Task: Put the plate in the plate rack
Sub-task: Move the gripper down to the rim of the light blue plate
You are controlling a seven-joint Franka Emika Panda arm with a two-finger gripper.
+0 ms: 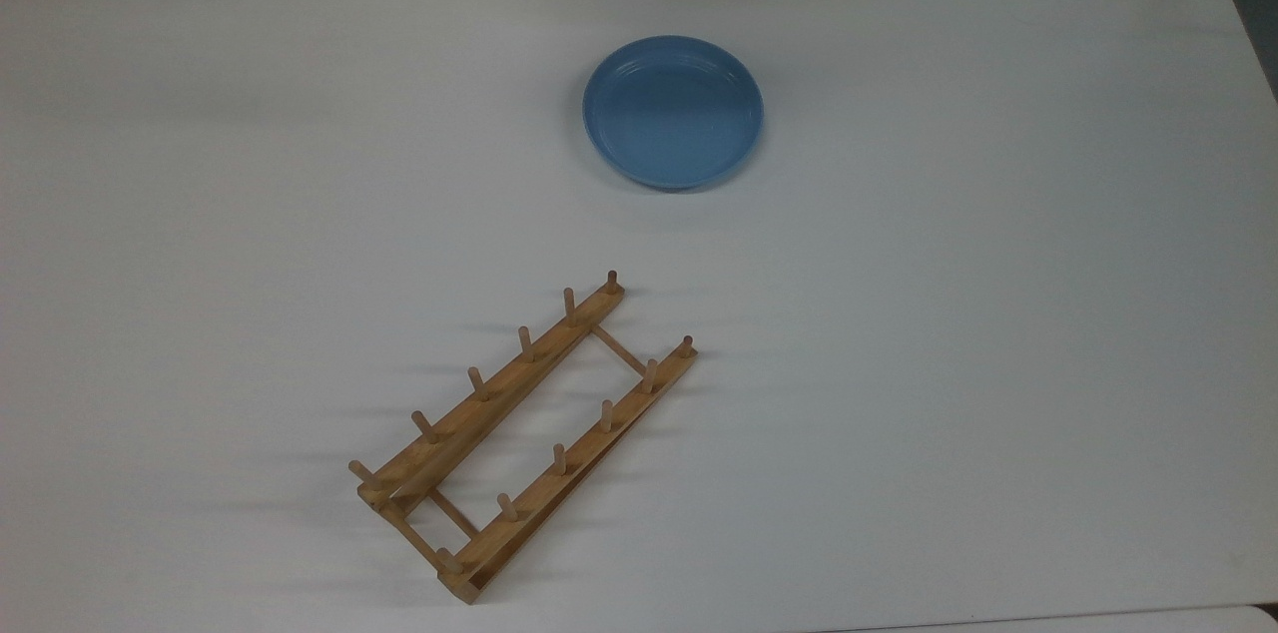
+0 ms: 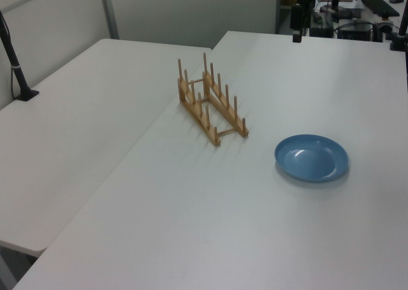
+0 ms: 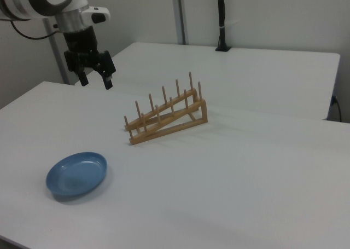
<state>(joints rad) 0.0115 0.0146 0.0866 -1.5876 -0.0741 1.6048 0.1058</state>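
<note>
**Plate flat on table, rack apart, gripper up**

Plate lies rim-up on white table, well apart from plate rack. Rack sits diagonal in top view, pegs upright, nothing in slots. Gripper hangs above table w/ fingers spread wide, holding nothing, away from both plate & rack.

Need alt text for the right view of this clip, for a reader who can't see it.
A light-blue plate lies flat on a white table, apart from an empty wooden plate rack standing near the table's middle. The open gripper hangs in the air above the table at the right view's upper left, holding nothing.
</note>
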